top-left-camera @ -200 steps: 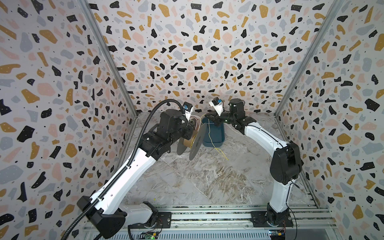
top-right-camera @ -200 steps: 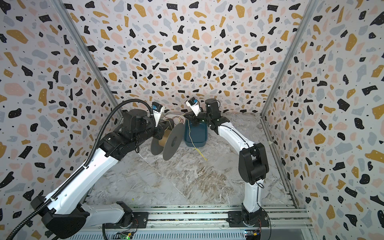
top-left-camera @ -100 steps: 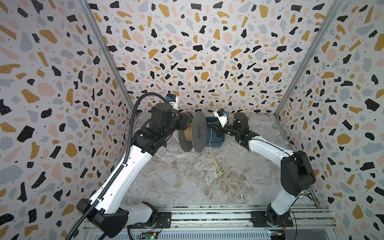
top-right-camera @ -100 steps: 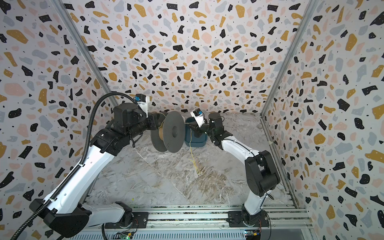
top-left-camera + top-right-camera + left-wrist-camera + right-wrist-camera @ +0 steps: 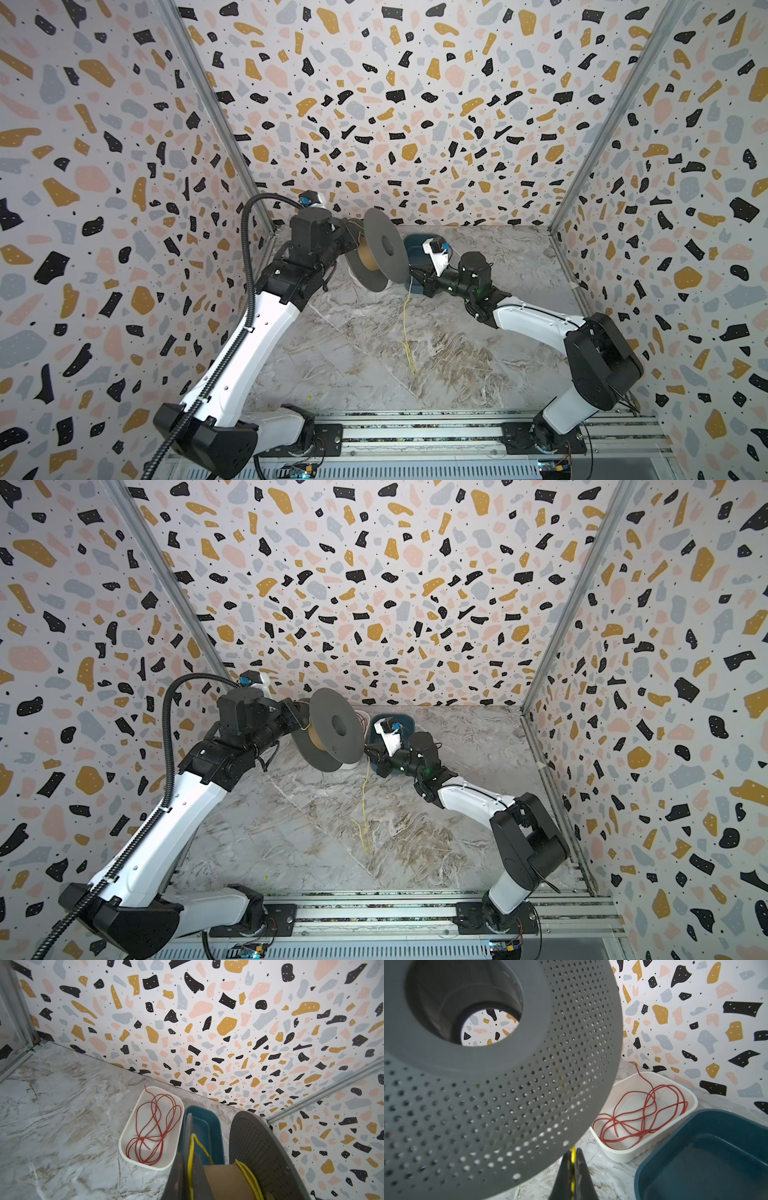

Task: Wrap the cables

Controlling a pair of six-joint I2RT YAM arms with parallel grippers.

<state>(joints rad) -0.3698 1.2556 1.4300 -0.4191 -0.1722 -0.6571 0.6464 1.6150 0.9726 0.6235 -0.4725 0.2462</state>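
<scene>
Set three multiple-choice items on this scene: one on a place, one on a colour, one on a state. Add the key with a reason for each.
1. The red cable lies:
A) on the tabletop
B) in the white tray
C) in the blue tray

2. The cable wound on the spool is:
A) yellow
B) green
C) black

3. The right pincer is:
A) open and empty
B) shut on the yellow cable
C) shut on the white tray's rim

Key:
1 B, both wrist views show its loops inside the white tray.
2 A, the left wrist view shows yellow turns on the spool.
3 B, the right wrist view shows the yellow strand pinched in it.
</scene>
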